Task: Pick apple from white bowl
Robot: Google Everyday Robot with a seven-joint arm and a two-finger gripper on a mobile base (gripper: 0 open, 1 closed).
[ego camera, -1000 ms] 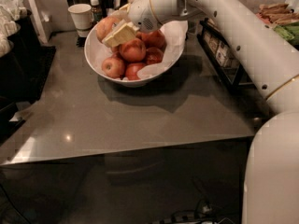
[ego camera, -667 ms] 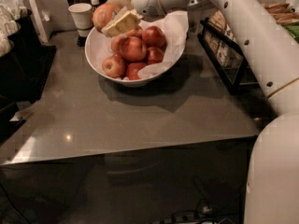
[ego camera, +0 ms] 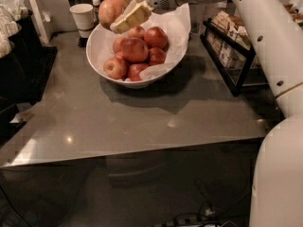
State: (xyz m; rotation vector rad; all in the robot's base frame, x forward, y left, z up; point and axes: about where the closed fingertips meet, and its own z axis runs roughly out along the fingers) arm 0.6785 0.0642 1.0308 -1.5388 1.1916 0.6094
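Note:
My gripper point(ego camera: 120, 13) is at the top of the camera view, above the far left rim of the white bowl point(ego camera: 102, 65). It is shut on the apple point(ego camera: 111, 9), a large pale yellow-orange apple with a red blush, and holds it lifted clear of the fruit below. One cream finger point(ego camera: 133, 16) lies across the apple's right side. The bowl is wide and round, lined with white paper point(ego camera: 173, 25), and holds several deeper red apples point(ego camera: 135, 48) and a smaller pale apple point(ego camera: 115, 67).
A small white paper cup point(ego camera: 83, 17) and a bottle point(ego camera: 96, 6) stand behind the bowl at the left. A black rack of packets point(ego camera: 232, 46) is at the right. Dark equipment point(ego camera: 21, 60) stands at the left edge. The grey counter point(ego camera: 142, 122) ends at a front edge.
My gripper has risen a little with the pale apple in it, above the far left rim of the bowl.

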